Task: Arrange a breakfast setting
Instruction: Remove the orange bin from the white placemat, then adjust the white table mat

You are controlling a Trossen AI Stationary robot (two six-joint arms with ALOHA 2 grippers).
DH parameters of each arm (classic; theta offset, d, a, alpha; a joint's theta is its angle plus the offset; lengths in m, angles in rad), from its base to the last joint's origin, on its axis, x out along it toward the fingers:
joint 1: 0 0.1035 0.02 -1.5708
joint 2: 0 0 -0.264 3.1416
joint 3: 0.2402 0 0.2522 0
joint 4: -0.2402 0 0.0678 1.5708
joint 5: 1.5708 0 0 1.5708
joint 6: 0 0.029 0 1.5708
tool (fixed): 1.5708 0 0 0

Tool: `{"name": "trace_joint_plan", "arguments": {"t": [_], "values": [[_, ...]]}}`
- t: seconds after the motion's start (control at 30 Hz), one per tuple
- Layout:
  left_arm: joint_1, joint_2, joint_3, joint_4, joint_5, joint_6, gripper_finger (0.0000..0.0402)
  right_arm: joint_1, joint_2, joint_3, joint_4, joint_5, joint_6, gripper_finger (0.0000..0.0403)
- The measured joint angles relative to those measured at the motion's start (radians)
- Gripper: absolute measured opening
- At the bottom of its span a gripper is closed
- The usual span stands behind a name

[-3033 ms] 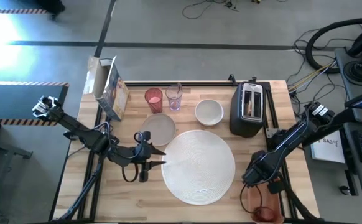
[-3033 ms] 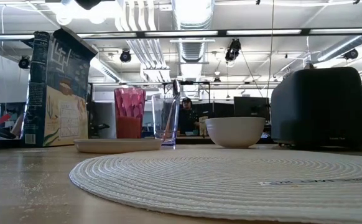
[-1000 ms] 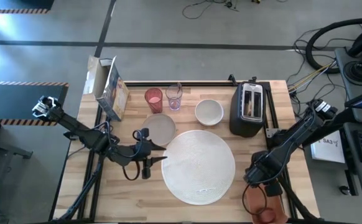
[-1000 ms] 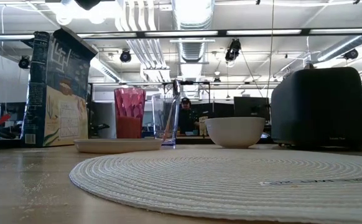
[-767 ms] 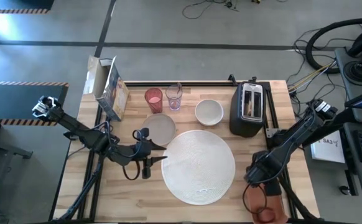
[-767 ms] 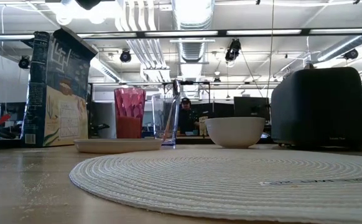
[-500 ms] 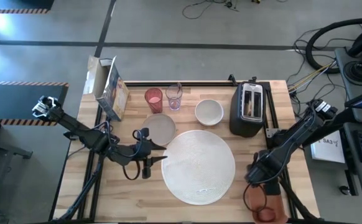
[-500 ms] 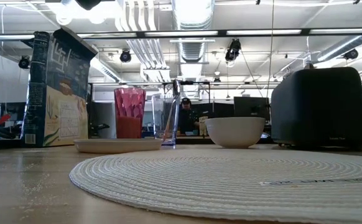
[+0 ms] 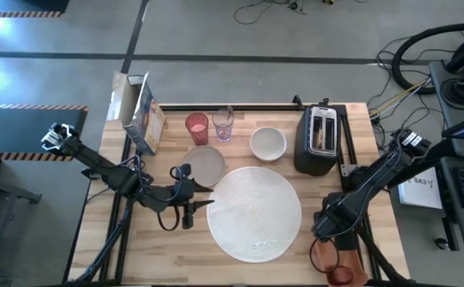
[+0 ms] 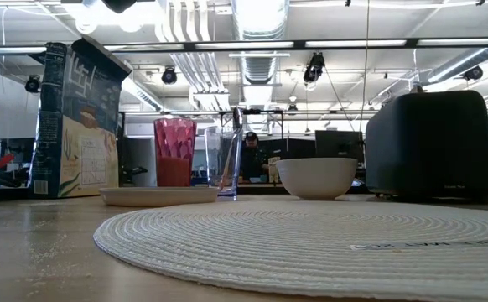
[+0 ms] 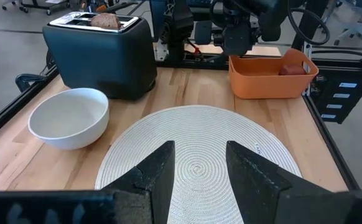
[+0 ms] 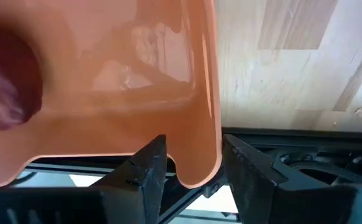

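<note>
The right end effector (image 12: 190, 163) hangs over the near right corner of the worktop (image 9: 164, 239), its fingers spread either side of the orange tray's (image 9: 334, 263) rim without closing on it. A dark-red fruit (image 12: 7, 84) lies inside that tray. The left end effector (image 11: 196, 171) hangs well above the table, its fingers partly open, just beside the big round woven plate (image 9: 253, 213). Behind the plate stand the small plate (image 9: 205, 164), pink tumbler (image 9: 197, 127), clear glass (image 9: 222, 124) with a spoon in it, and white bowl (image 9: 268, 144). A toast slice (image 11: 104, 20) sits in the black toaster (image 9: 317, 141). A cereal box (image 9: 140, 113) stands at the far left.
</note>
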Motion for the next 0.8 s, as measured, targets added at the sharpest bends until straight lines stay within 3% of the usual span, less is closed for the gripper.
{"name": "trace_joint_plan", "arguments": {"t": [0.53,0.63,0.8], "values": [[0.0,0.007,0.0,0.0,0.0,0.007,0.0128,0.01,-0.055,0.065,-0.134,0.014,0.081,0.0131],[0.0,0.022,0.0,0.0,0.001,0.007,0.0128,0.01,-0.053,0.101,-0.126,0.098,0.09,0.0128],[0.0,0.057,0.0,0.002,0.045,-0.004,0.0128,-0.007,-0.043,0.165,-0.054,0.332,0.088,0.0125]]}}
